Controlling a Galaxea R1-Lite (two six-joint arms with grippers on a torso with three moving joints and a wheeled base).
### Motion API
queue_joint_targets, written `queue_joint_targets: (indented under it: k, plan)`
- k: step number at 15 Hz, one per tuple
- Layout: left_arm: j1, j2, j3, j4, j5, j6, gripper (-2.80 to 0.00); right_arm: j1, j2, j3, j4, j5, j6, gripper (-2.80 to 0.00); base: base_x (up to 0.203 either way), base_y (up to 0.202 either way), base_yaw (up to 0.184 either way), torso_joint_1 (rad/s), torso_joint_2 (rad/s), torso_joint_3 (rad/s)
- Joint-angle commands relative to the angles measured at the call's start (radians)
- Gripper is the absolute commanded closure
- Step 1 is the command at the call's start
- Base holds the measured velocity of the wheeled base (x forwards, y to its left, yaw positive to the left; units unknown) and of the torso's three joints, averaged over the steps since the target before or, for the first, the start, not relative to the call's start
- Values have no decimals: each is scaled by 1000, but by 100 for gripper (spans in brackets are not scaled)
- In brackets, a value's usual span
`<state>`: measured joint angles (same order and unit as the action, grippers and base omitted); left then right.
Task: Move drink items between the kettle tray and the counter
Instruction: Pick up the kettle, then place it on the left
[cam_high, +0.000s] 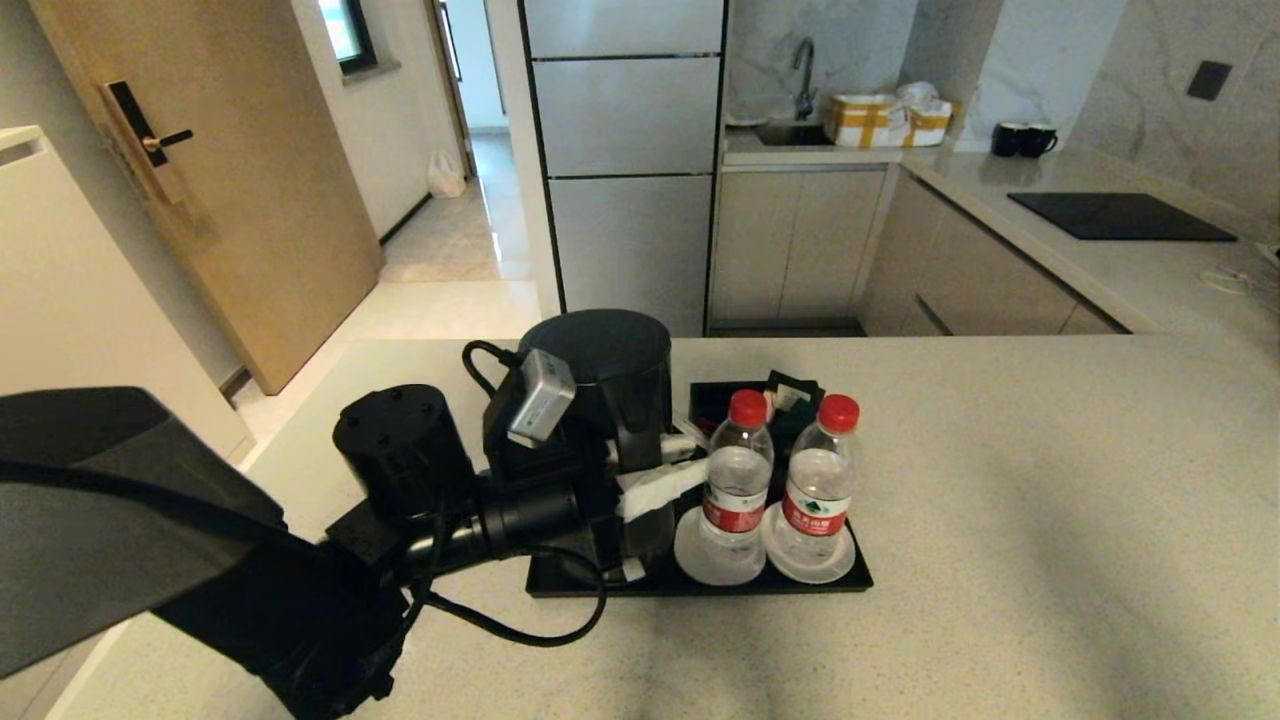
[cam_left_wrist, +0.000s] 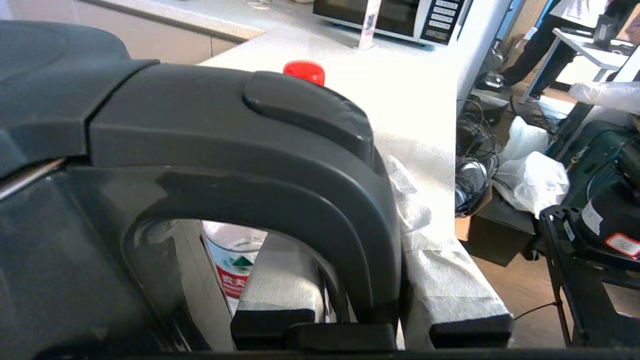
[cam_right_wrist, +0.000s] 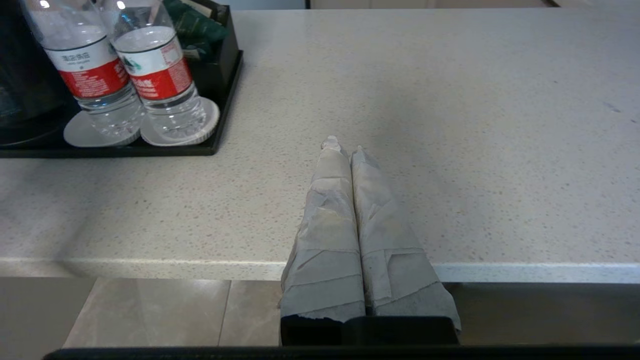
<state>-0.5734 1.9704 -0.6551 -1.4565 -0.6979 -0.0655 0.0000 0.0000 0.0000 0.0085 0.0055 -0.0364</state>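
left tool (cam_left_wrist: 367, 305) pinched the kettle (cam_high: 610, 380) handle, kettle stood on the kettle tray (cam_high: 700, 580) | two water bottles (cam_high: 775, 480) stood on saucers in that tray | right tool (cam_right_wrist: 345, 147) pressed together near the counter (cam_high: 1050, 520) edge

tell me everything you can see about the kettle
The kettle is a tall matte-black cylinder with a flat lid, standing upright at the left end of the black tray. Its curved black handle carries a thumb button on top. The left pincer has its white-wrapped fingers on either side of the handle, shut on it. Two red-capped water bottles stand just beside it.
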Motion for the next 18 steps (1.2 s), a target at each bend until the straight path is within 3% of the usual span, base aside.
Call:
queue_joint_targets:
  k: [1,5,7,9,11,14,18]
  plan:
    - [1,-66,0,12,-3,13,0,0,0,0,-1,1,0,0,0,0,0,0,0,0]
    - [2,-93,-12,43,-5,46,0,0,0,0,0,1,0,0,0,0,0,0,0,0]
    - [37,-151,-10,87,-17,48,0,0,0,0,1,1,0,0,0,0,0,0,0,0]
    - [116,-213,-4,199,-94,47,0,0,0,0,1,1,0,0,0,0,0,0,0,0]
    - [151,-233,0,228,-136,47,0,0,0,0,-1,1,0,0,0,0,0,0,0,0]
    - [368,-269,39,258,-272,53,0,0,0,0,1,1,0,0,0,0,0,0,0,0]
    - [524,-270,92,270,-377,97,0,0,0,0,0,1,0,0,0,0,0,0,0,0]
